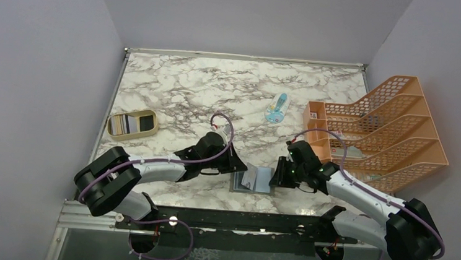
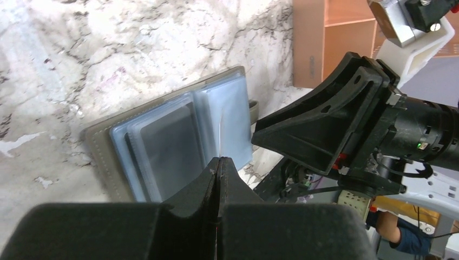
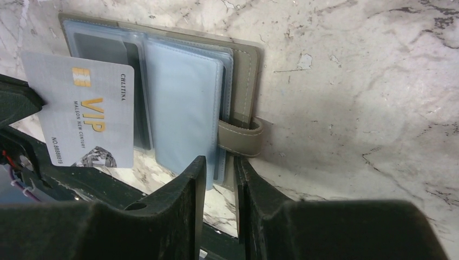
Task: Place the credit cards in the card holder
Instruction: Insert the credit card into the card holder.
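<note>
Cards [image 1: 123, 123] lie in the left compartment of the tray [image 1: 111, 135], which sits at the far left of the table [image 1: 187, 89]. The right compartment holds something dark that is too small to identify.

The left gripper [image 1: 238, 163] reaches in toward the middle with its jaws pressed together on the VIP card [image 3: 89, 116], gripping it by the left edge. In the left wrist view that card shows only as a thin edge rising from the closed fingertips [image 2: 212, 176]. It hangs over the left half of the wallet [image 1: 263, 181], its lower edge at the pockets there. Whether it has entered a pocket cannot be told.

The wallet lies open and flat near the table's near edge, between the two grippers, with its pale blue pockets facing up and its clasp [image 3: 241, 138] sticking out to the right.

The right gripper [image 3: 219, 179] is at the wallet's right side, just below the clasp. Its jaws are a little apart and the edge of the right-hand pocket lies in the gap. Whether they pinch it cannot be told.

Farther back and to the right lies a packet [image 1: 276, 107], and a rack [image 1: 390, 127] stands at the far right.
</note>
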`<action>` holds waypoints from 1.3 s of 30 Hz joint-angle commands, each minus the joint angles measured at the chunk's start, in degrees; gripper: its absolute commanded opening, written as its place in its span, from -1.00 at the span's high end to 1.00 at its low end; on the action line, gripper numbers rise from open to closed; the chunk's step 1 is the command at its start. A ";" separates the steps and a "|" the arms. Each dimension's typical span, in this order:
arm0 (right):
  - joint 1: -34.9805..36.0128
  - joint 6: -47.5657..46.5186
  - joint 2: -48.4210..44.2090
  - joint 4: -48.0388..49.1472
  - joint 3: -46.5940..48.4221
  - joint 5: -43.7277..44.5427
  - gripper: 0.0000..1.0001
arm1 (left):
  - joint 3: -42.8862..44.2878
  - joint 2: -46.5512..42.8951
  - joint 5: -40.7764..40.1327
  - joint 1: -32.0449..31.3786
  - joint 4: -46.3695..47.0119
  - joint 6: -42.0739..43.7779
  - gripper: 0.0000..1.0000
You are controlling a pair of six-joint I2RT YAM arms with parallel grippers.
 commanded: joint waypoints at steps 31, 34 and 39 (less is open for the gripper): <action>0.43 1.50 -0.27 3.48 -4.56 -1.13 0.53 | -4.89 4.86 -5.54 -1.67 8.75 -4.10 1.00; 0.36 1.63 -0.07 3.54 -4.67 -1.14 0.53 | -4.92 5.38 -5.56 -1.72 8.80 -3.75 1.00; 0.38 1.75 -0.67 2.56 -3.96 -0.97 0.53 | -5.28 6.17 -6.13 -1.87 8.89 -3.40 1.00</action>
